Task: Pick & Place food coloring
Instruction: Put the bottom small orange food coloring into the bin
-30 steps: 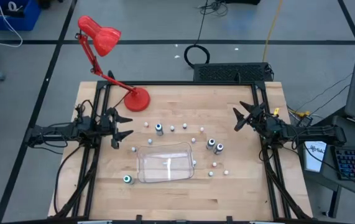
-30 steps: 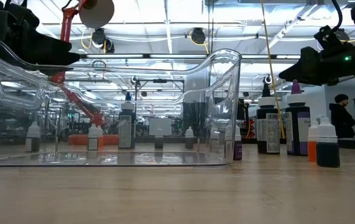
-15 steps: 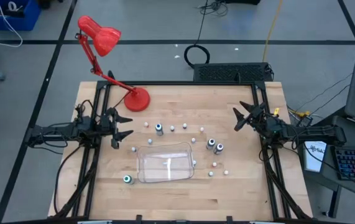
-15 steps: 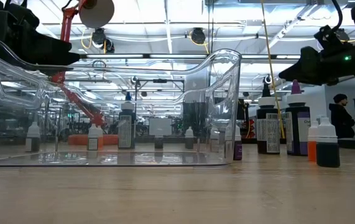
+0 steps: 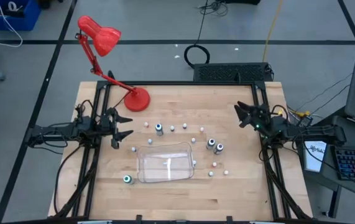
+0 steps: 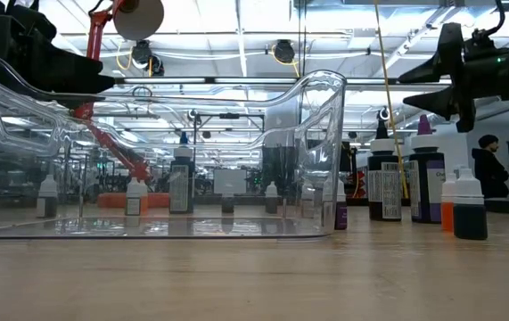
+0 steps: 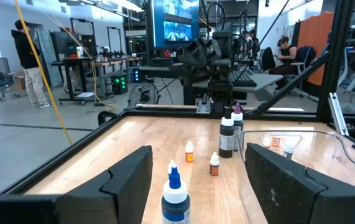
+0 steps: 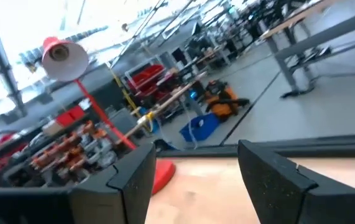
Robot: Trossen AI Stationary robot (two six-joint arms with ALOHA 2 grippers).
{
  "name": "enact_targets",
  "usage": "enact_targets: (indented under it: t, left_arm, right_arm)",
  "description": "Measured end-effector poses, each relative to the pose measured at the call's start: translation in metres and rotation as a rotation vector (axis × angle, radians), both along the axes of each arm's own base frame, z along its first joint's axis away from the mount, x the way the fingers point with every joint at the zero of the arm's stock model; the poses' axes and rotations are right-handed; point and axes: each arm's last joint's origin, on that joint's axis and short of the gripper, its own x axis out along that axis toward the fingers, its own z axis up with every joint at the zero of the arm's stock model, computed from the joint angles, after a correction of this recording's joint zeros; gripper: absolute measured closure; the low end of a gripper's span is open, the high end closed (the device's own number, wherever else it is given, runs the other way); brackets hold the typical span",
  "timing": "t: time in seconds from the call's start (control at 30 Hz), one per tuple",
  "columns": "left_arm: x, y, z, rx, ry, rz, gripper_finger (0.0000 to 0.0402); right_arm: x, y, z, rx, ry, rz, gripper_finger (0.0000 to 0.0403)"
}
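Food coloring bottles (image 5: 158, 129) are sitting scattered across the middle of the wooden table (image 5: 183, 193), tiny droppers with white caps and dark, blue, teal or orange bodies. Most are standing in a loose arc just beyond the clear plastic tray (image 5: 165, 163), with two larger dark ones (image 5: 214, 146) off the tray's right end, a teal-capped one (image 5: 127, 179) at its near-left corner and a few small ones near its right side; from above, none can be made out inside the tray. In the low view two tall dark bottles (image 6: 425, 183) and a small orange-and-dark pair (image 6: 463, 205) are standing upright to the right of the tray. The left gripper (image 5: 122, 126) is hovering over the table's left edge, fingers (image 7: 127, 180) spread and holding nothing, with a blue-tipped bottle (image 7: 175, 198) showing between them in its wrist view, just ahead and untouched. The right gripper (image 5: 242, 113) is hanging above the table's right side, well apart from the bottles, jaws parted and empty, pointing toward the red desk lamp (image 5: 106, 43).
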Motion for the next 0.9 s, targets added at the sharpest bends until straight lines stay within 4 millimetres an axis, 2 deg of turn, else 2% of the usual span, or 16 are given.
enact_targets:
  t: [0.1,0.27,0.33,0.43,0.6,0.7,0.83,0.9]
  left_arm:
    - [0.0,0.0,0.0,0.0,0.0,0.0,0.0144]
    - [0.0,0.0,0.0,0.0,0.0,0.0,0.0144]
    - [0.0,0.0,0.0,0.0,0.0,0.0,0.0144]
    - [0.0,0.0,0.0,0.0,0.0,0.0,0.0144]
    - [0.0,0.0,0.0,0.0,-0.001,0.0,0.0144]
    - [0.0,0.0,0.0,0.0,0.001,0.0,0.0144]
    - [0.0,0.0,0.0,0.0,0.0,0.0,0.0144]
    - [0.0,0.0,0.0,0.0,-0.001,0.0,0.0144]
  right_arm:
    - [0.001,0.001,0.0,0.026,-0.031,0.058,0.0188]
    - [0.008,0.013,0.002,-0.011,0.002,0.535,0.0188]
    - [0.009,0.02,0.028,-0.02,-0.036,0.7,0.0188]
    - [0.008,0.029,0.081,-0.07,-0.099,0.778,0.0188]
    - [0.028,0.047,0.15,0.009,0.205,0.848,0.0188]
    - [0.048,0.06,0.178,0.126,0.478,0.81,0.0188]
    - [0.08,0.084,0.186,0.365,0.859,0.74,0.0188]
    - [0.089,0.097,0.185,0.498,1.021,0.69,0.0188]
